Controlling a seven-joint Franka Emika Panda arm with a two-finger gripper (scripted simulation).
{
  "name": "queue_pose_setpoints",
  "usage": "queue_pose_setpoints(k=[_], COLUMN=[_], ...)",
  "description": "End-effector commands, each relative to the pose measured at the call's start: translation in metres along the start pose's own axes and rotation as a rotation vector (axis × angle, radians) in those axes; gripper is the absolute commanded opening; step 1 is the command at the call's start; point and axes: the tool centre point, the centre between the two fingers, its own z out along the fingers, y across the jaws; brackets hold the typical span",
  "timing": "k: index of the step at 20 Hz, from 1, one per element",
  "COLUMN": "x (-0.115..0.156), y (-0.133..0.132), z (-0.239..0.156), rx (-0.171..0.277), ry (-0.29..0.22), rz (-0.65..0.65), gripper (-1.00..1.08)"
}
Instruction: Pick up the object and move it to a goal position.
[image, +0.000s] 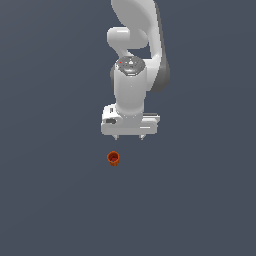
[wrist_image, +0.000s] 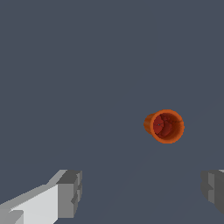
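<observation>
The white arm (image: 131, 75) comes down from the top of the exterior view, and its tool (image: 129, 137) hangs with two short fingertips pointing down. The tool is spread wide and holds nothing: in the wrist view one grey finger pad (wrist_image: 70, 194) shows at one edge and the other pad (wrist_image: 214, 191) at the opposite edge, with a broad stretch of bare surface between them.

The cup (image: 113, 158), a small orange-red cylinder with a flared rim, lies on the plain slate-grey desk (image: 50, 200). In the exterior view it sits just below the tool and a little toward the exterior view's left, about in line with the left fingertip, apart from both fingertips. In the wrist view the cup (wrist_image: 164, 126) appears tipped, its open mouth turned toward the camera so that the darker red inside is visible, with the narrower base behind it. It lies ahead of the gap between the pads, nearer to the second pad than to the first, touching neither.
</observation>
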Motion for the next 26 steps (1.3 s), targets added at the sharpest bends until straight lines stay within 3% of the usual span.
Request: queue_pose_setpoints(k=[1, 14, 26], x=[0.0, 0.004, 0.017], y=[0.0, -0.001, 0.031], z=[0.0, -0.017, 0.03], rx=[0.0, -0.029, -0.013], ry=[0.0, 0.022, -0.009], rz=[0.0, -0.018, -0.075], gripper=[1.0, 1.0, 1.0])
